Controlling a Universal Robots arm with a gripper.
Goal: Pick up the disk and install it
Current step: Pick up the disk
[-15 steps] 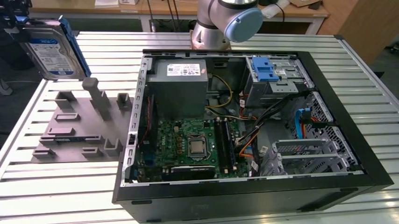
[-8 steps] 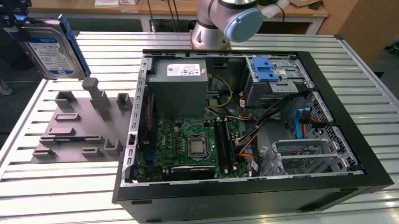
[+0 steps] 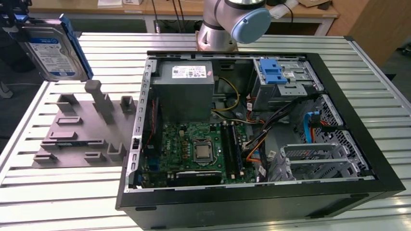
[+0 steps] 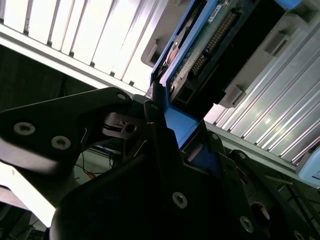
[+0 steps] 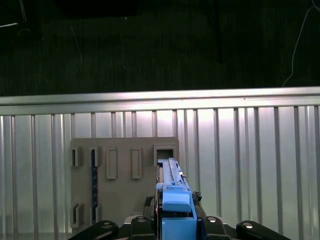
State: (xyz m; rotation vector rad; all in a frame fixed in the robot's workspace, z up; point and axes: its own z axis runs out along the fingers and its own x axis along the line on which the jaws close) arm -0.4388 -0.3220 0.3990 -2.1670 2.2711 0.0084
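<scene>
In the exterior view the disk (image 3: 55, 48), a silver drive with a white-and-blue label in a blue carrier bracket, hangs upright in the air at the far left, above the grey slotted fixture (image 3: 83, 127). My gripper (image 3: 14, 21) is shut on its upper end. In the second wrist view the dark fingers (image 4: 156, 125) clamp the blue bracket, with the disk's (image 4: 200, 55) circuit-board side showing beyond them. The first wrist view looks down along the disk's (image 5: 174, 195) blue edge onto the fixture (image 5: 125, 150), with the gripper (image 5: 175, 227) closed around it.
An open black computer case (image 3: 359, 120) lies on the slatted metal table (image 3: 64, 192), at the exterior view's right of the fixture. Inside it are a grey power supply box (image 3: 186, 89), a green motherboard (image 3: 196, 151) and a drive bay with a blue latch (image 3: 273, 72). The arm's base (image 3: 224, 24) stands behind the case.
</scene>
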